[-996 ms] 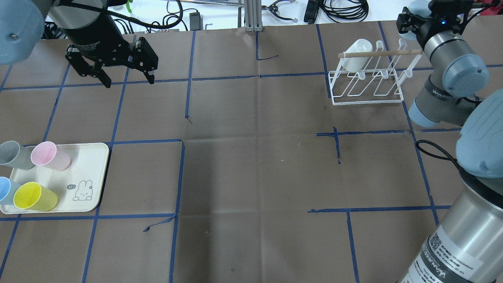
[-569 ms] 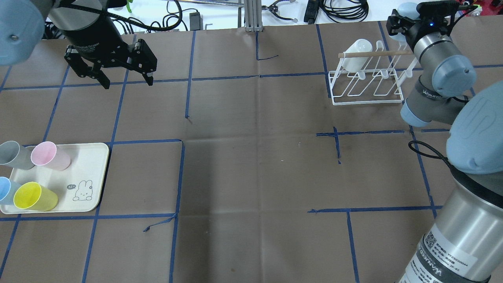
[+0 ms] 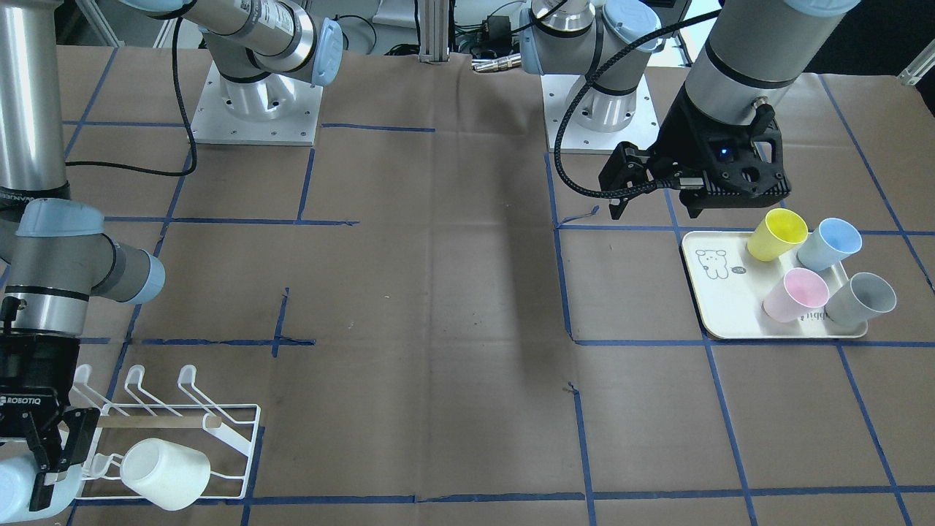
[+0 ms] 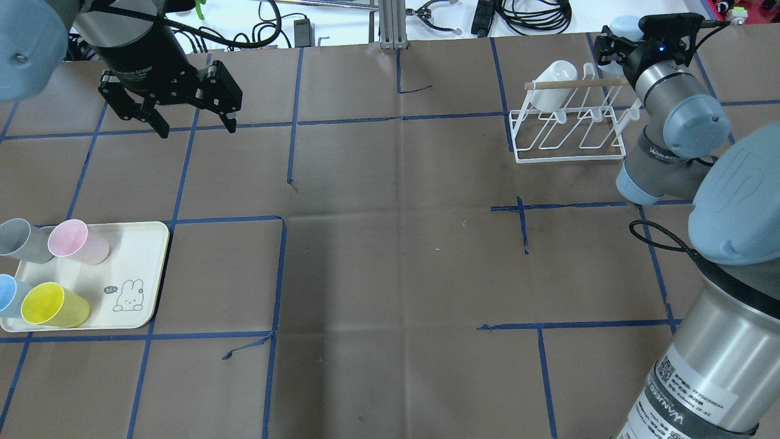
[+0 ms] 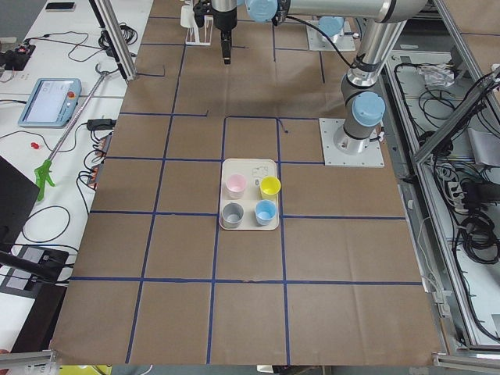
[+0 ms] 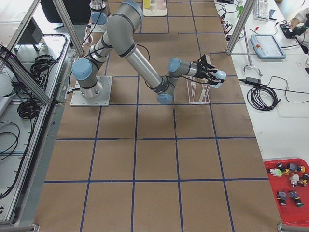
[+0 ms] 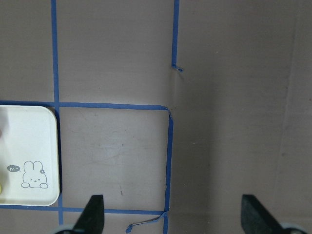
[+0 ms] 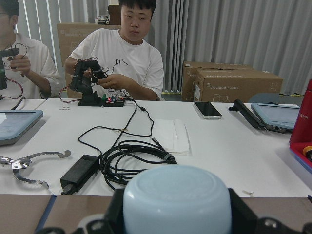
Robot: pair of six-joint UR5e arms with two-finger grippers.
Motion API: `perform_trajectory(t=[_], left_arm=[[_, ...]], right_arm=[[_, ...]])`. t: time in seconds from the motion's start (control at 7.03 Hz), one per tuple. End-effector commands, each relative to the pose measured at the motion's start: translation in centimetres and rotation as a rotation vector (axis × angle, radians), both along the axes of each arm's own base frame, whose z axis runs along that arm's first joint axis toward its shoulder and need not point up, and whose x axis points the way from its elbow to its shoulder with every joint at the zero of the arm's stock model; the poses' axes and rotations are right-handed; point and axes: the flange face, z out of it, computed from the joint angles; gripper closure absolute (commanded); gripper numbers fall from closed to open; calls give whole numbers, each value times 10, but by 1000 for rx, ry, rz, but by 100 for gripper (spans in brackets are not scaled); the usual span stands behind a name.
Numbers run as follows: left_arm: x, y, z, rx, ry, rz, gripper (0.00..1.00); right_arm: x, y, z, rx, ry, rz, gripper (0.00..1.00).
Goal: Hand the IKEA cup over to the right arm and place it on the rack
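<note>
Far left, the left gripper (image 4: 177,116) hangs wide open, empty. Far right, the right gripper (image 3: 44,467) holds a pale blue cup (image 8: 176,200) just beside the rack (image 4: 570,131), apparently beyond it. Placing is underway; next, seat it over a free prong.

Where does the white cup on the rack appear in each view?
Front-facing: white cup at bottom left, on the rack.
Overhead: upper right, at the rack's left end.
Exterior left: near the top edge, on the rack.
Exterior right: hidden or too small to tell.
Left wrist: not in view.
Right wrist: not in view.
Shared landmark: the rack's wooden rod.
</note>
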Motion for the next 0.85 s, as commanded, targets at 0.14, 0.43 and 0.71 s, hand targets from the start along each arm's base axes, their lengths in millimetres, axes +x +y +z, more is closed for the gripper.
perform_trajectory(t=[0.14, 0.43, 0.71], left_arm=[[0, 0, 0, -1, 0, 0, 1], [0, 1, 1, -2, 0, 0, 1], [0, 1, 1, -4, 3, 0, 1]], right_arm=[[-1, 6, -2, 15, -5, -4, 72], [-2, 7, 1, 8, 5, -5, 17], [-2, 6, 0, 15, -4, -7, 1]])
